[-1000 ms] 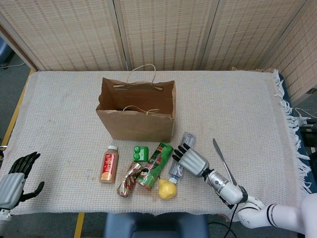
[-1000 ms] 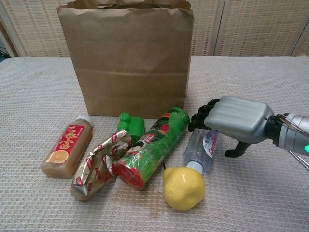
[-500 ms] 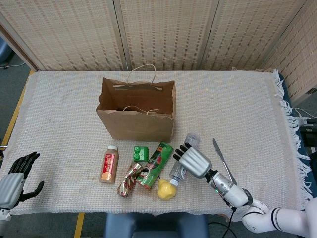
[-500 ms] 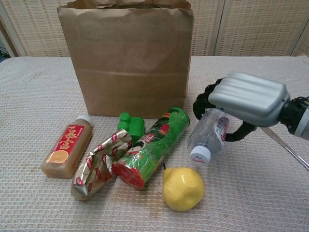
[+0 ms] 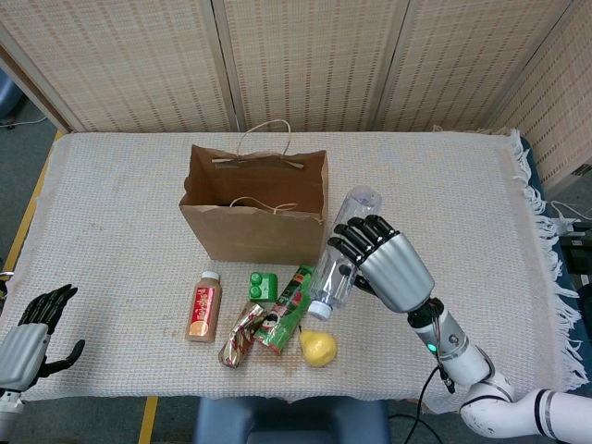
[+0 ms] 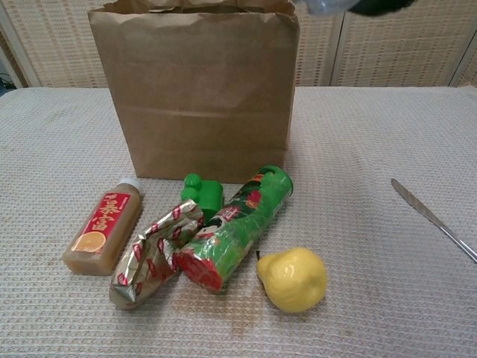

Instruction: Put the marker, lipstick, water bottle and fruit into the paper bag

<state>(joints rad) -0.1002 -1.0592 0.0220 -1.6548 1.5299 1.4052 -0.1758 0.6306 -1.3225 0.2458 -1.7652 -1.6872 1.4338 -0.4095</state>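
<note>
Head view is showing the right hand (image 5: 384, 264) now carrying the water bottle (image 5: 339, 256), grasped and lifted off the table since a moment ago, tilting beside the paper bag (image 5: 254, 217), probably heading for its mouth.

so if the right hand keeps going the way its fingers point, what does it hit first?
Probably the paper bag: the right hand, holding the water bottle, points up-left toward the bag's right edge. Depth is unclear; it may pass over the rim.
</note>
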